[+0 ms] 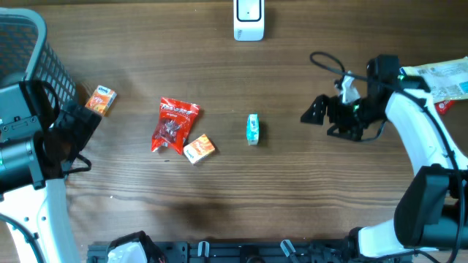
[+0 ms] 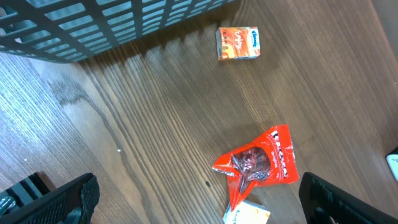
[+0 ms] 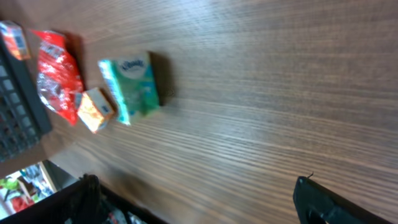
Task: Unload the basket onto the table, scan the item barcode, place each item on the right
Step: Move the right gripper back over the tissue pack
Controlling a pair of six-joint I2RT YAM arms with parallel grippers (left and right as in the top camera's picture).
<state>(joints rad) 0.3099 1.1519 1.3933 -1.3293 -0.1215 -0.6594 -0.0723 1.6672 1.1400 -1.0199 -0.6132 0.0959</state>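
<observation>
Wood-grain table [image 1: 292, 197], mesh basket [image 1: 42, 60] at left, white scanner [image 1: 248, 20] at far edge

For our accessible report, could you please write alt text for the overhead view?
The open right pincer is empty, right of a teal pack on a wooden table. Further left lie a red snack bag, an orange pack beside it and a second orange pack by a basket; a white scanner sits at the top edge.

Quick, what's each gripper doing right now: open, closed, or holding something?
Left gripper: open, holding nothing.
Right gripper: open, holding nothing.
</observation>
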